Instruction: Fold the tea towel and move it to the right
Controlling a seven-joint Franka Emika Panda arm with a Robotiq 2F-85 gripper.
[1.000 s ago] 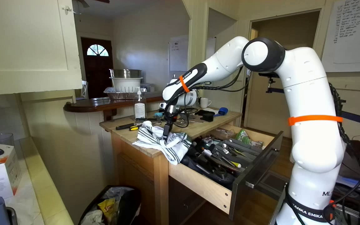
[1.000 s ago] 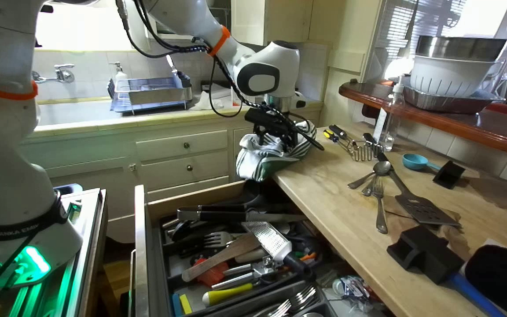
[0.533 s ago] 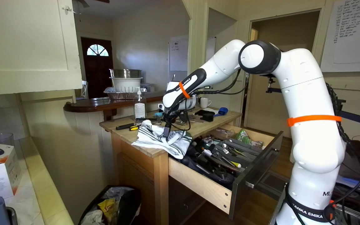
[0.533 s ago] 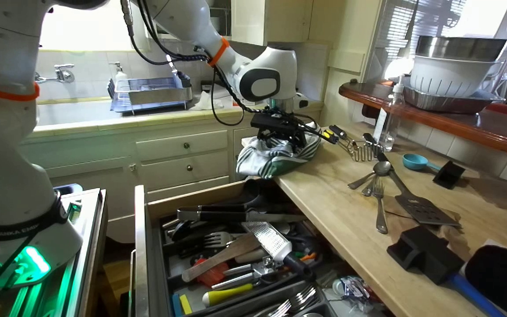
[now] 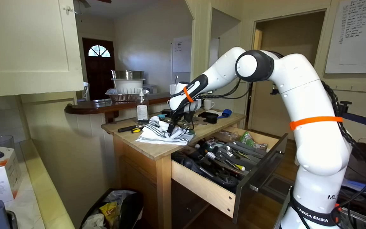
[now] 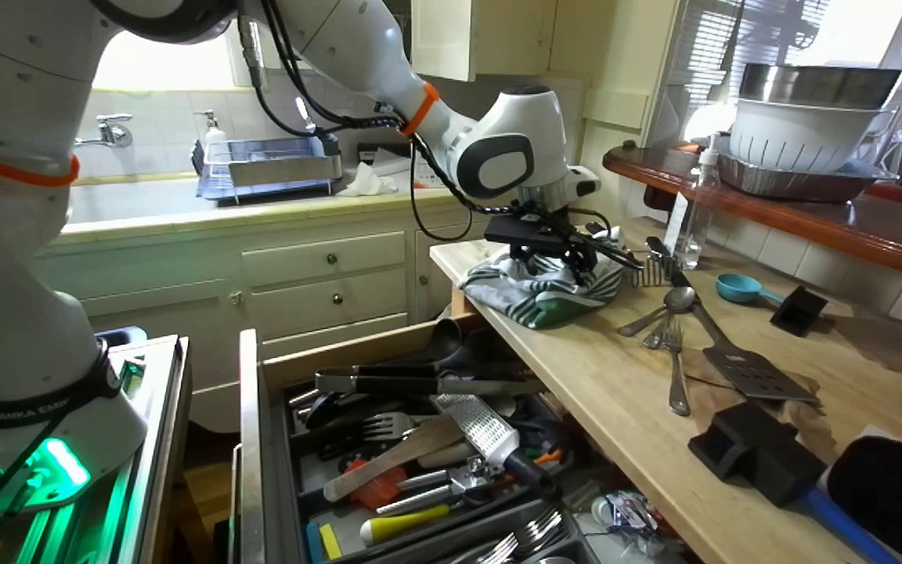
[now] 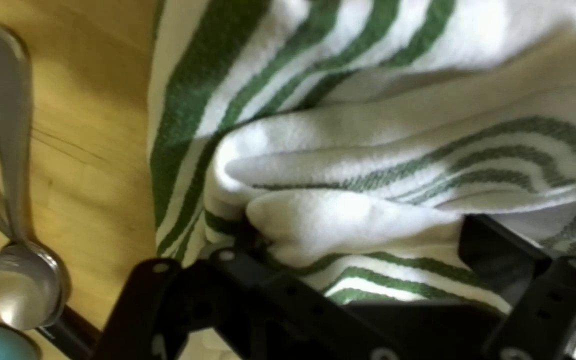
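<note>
Towel (image 5: 159,136): heaped on the counter (image 5: 152,152), centre of the frame in an exterior view.
Folding: may be spoiled if only the towel's top is caught.
Spoon (image 7: 28,286): could be struck if the towel is dragged leftward in the wrist view.
Gripper (image 7: 360,232): jaws spread wide, towel bunched between them, no pinch shown.
Arm (image 5: 307,90): bent, stretched from lower right to centre, gripper pointed down.

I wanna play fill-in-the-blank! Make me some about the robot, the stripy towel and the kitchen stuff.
1. In the wrist view, the tea towel is white with ____ stripes.
2. The jaws of the end effector are not shut; they are ____.
3. The handle of the grater, inside the drawer, is coloured ____.
4. The pump bottle on the worktop stands ____, not tipped over.

Missing words: green; open; black; upright.
</note>
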